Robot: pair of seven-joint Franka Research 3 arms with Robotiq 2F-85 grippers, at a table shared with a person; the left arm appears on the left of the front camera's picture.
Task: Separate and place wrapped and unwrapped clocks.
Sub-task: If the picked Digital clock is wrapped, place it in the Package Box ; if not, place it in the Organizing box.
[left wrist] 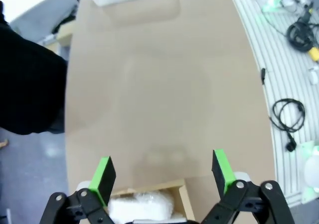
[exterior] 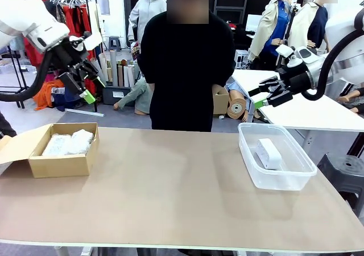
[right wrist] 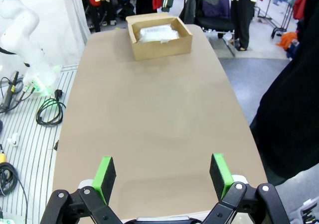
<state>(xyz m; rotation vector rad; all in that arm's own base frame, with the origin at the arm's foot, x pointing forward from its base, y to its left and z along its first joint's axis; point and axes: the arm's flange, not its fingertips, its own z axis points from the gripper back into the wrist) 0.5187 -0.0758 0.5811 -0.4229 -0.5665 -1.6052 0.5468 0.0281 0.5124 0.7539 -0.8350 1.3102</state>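
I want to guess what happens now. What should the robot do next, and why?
Probably nothing more than staying lifted: the wrapped bundles lie in the cardboard box, the bare white clock lies in the clear plastic bin, and both grippers hang open and empty.

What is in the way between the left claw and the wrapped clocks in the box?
Nothing visible. The left gripper hangs open above the cardboard box, whose top is open, and the wrapped bundles lie uncovered inside.
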